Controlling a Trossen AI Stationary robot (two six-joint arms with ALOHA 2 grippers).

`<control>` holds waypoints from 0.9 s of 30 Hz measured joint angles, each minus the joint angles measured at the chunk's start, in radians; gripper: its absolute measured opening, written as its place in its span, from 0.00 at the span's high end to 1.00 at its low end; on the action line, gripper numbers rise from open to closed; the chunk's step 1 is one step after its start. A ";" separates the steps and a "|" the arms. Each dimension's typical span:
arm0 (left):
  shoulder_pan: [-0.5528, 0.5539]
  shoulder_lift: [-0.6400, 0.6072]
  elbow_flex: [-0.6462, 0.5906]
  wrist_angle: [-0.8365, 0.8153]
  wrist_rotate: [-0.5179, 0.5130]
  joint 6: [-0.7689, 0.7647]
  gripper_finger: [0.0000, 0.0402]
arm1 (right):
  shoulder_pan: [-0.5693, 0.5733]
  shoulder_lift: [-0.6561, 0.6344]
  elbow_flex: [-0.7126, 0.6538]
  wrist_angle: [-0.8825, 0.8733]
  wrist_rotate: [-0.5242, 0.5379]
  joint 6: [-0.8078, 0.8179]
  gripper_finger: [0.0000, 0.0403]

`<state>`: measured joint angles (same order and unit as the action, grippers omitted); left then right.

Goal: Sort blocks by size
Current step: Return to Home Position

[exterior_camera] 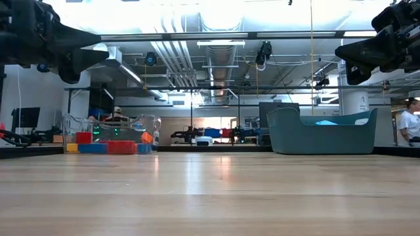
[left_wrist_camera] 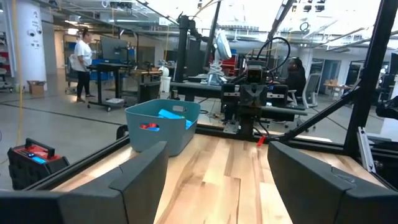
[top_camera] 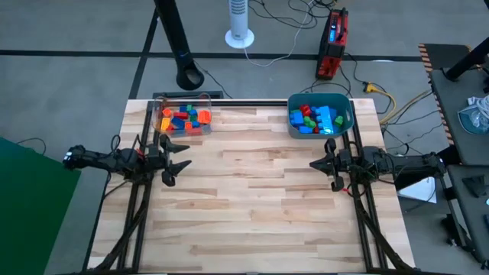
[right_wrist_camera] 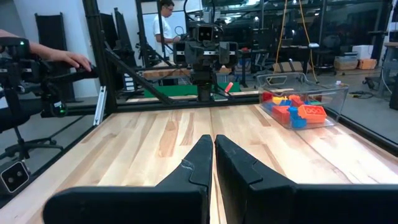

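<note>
From my station I see both arms hanging above the wooden table (top_camera: 252, 206), each over its own side and pointing at the other across the middle. The left gripper (top_camera: 177, 162) is spread wide and empty, its fingers (left_wrist_camera: 140, 180) well apart in the wrist view. The right gripper (top_camera: 315, 163) is pinched together, tips almost touching, and carries nothing. The blocks (top_camera: 183, 118) sit in two lots along the far edge. One lot, in orange, red, blue and yellow, lies in the clear box (top_camera: 183, 97) near the left gripper. The other lies in the teal tub (top_camera: 348, 114) near the right gripper and seems mostly blue with some red and green, though the tub's wall hides it from the low camera. Both containers are apart from the grippers and below them. Between the two grippers there is only bare wood. Beyond the table a red device (top_camera: 332, 34) stands on the floor, a person (left_wrist_camera: 81, 53) stands at a desk, and someone's hand (right_wrist_camera: 69, 59) rests on gear off to the side.
</note>
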<state>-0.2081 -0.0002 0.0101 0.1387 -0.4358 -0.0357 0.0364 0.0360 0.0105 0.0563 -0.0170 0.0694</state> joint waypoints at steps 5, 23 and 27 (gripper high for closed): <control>0.000 0.000 0.000 0.000 0.000 0.000 0.35 | 0.000 0.000 0.000 0.000 0.000 0.001 0.97; 0.036 0.000 -0.001 0.003 0.000 -0.034 0.35 | 0.000 0.000 0.000 0.000 0.000 0.000 0.97; 0.036 0.000 -0.001 0.002 0.000 -0.012 0.35 | 0.000 0.000 0.000 0.000 0.000 -0.001 0.97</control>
<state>-0.1719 -0.0002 0.0093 0.1410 -0.4355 -0.0476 0.0365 0.0360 0.0105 0.0563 -0.0170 0.0689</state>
